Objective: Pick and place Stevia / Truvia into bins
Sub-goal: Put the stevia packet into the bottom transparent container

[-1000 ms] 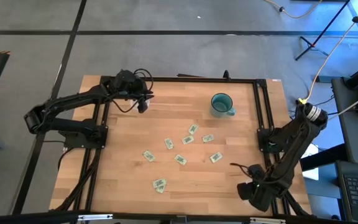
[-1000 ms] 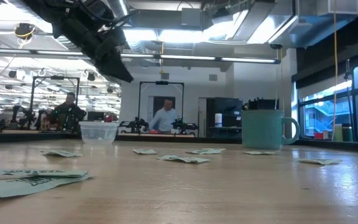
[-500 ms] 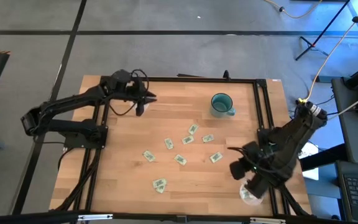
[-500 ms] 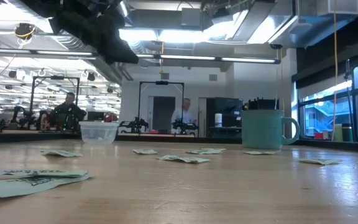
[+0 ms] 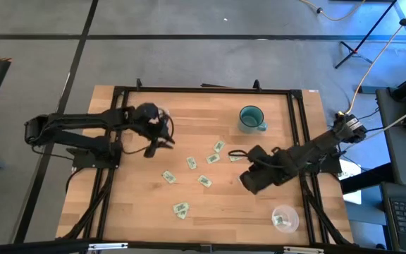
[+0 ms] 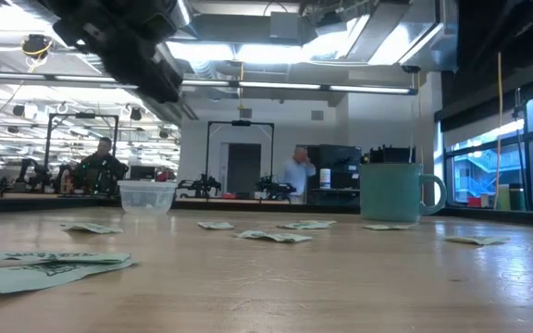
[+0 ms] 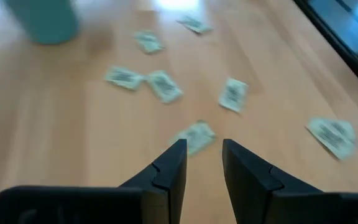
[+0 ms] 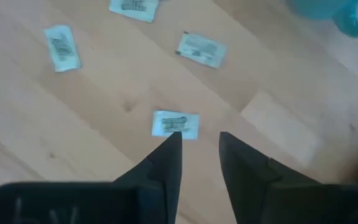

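Note:
Several white-and-green Stevia sachets (image 5: 204, 180) lie flat in the middle of the wooden table. My left gripper (image 5: 165, 140) hangs open above the table to their left; in its wrist view one sachet (image 7: 194, 135) lies just beyond the gripper (image 7: 197, 155). My right gripper (image 5: 249, 178) hovers open over the right part of the scatter, with a sachet (image 8: 175, 124) on the table well below the fingertips. One clear cup (image 5: 285, 219) stands near the right near corner with a sachet inside. The other cup (image 6: 146, 196) stands at the far left.
A teal mug (image 5: 251, 118) with a handle stands on the far side of the table, right of centre. A black frame (image 5: 203, 89) runs along the table's edges. Bare wood lies near the front edge. People show in the room behind the table.
My right arm has lifted off the cup at the near right corner and swung toward the table's middle, over the sachets; the cup now shows with a sachet in it. My left arm has moved from the far left cup toward the near side and the sachets.

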Controlling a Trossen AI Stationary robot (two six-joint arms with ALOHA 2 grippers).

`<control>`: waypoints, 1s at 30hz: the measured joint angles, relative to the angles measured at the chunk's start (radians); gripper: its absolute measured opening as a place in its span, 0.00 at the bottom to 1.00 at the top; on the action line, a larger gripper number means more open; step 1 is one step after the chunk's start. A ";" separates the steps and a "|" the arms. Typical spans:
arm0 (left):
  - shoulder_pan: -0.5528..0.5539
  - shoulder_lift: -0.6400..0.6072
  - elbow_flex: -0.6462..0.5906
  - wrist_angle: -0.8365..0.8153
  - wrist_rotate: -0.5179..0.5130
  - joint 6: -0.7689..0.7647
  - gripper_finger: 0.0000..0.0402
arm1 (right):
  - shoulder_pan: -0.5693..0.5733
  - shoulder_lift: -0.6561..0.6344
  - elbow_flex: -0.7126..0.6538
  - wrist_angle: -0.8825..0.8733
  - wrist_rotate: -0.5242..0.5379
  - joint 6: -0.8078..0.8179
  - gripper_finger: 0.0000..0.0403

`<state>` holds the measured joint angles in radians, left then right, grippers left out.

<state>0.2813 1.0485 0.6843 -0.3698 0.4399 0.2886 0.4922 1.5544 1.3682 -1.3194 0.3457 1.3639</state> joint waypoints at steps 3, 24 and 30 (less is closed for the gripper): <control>-0.065 0.000 -0.024 0.004 -0.019 -0.004 0.24 | -0.033 0.041 -0.008 -0.012 -0.015 -0.029 0.27; -0.229 0.001 -0.041 0.014 -0.181 -0.068 0.25 | -0.155 0.082 -0.498 0.672 -0.296 -0.137 0.20; -0.229 0.001 -0.041 0.014 -0.188 -0.067 0.25 | -0.156 0.080 -0.540 0.685 -0.296 -0.135 0.14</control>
<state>0.0521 1.0492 0.6437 -0.3553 0.2523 0.2211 0.3367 1.6343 0.8280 -0.6341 0.0495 1.2289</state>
